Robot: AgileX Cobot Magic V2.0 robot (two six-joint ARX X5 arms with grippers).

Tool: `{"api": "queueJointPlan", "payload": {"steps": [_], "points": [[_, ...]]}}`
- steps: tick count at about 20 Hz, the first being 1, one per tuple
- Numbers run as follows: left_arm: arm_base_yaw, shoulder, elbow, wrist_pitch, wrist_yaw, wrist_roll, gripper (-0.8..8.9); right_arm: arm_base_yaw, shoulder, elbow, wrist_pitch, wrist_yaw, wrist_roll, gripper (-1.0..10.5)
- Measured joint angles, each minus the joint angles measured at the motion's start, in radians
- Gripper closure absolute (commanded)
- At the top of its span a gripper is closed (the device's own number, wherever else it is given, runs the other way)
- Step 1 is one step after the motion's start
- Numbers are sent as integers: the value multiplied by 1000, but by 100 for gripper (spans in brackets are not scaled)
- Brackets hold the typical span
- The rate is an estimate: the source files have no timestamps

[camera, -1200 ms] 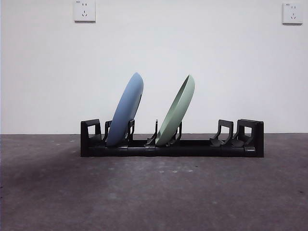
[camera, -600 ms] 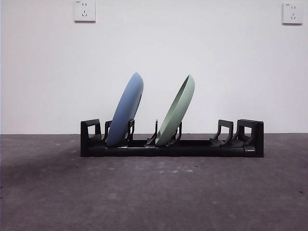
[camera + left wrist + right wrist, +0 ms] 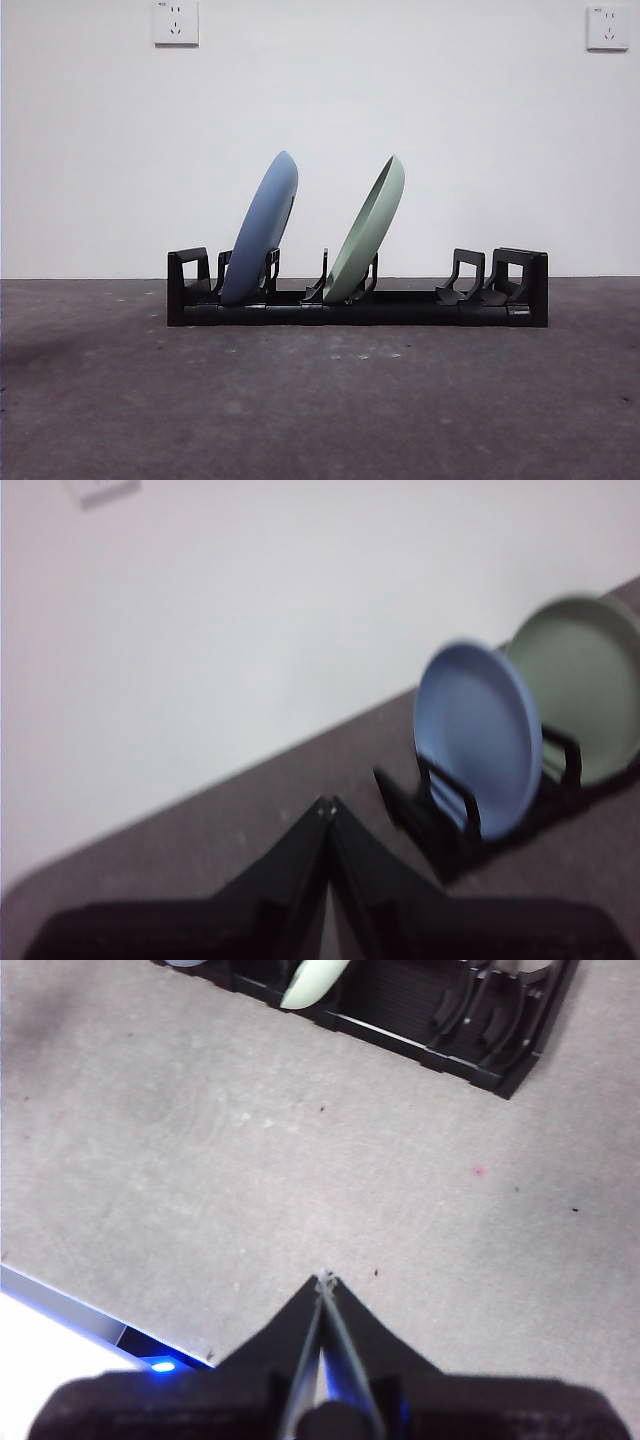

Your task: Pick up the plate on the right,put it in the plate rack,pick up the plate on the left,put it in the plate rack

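The long black plate rack (image 3: 357,298) stands across the middle of the table. A blue plate (image 3: 262,230) leans in its left slots and a green plate (image 3: 367,232) leans in the slots beside it; both tilt rightward. Neither arm shows in the front view. My left gripper (image 3: 327,805) is shut and empty, off the rack's left end, with the blue plate (image 3: 478,738) and green plate (image 3: 583,680) some way beyond its tips. My right gripper (image 3: 324,1280) is shut and empty above bare table, well back from the plate rack (image 3: 430,1020).
The rack's right-hand slots (image 3: 470,278) hold nothing. A white wall with two sockets (image 3: 176,22) rises behind the table. The table's near edge (image 3: 70,1305) lies close to my right gripper.
A faint shadow on the table's left side has faded. The plates and rack have not moved.
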Motion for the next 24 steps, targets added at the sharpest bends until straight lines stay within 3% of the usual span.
{"api": "queueJointPlan", "payload": {"steps": [4,10,18,24], "points": [[19,-132,-202,6,0,-49,817,0,3,0,0,5,0,945],[51,-286,-347,5,0,-134,817,0,3,0,0,6,0,945],[93,-298,-401,-23,1,-248,817,0,3,0,0,6,0,945],[93,-286,-401,-22,6,-259,817,0,3,0,0,6,0,945]]}}
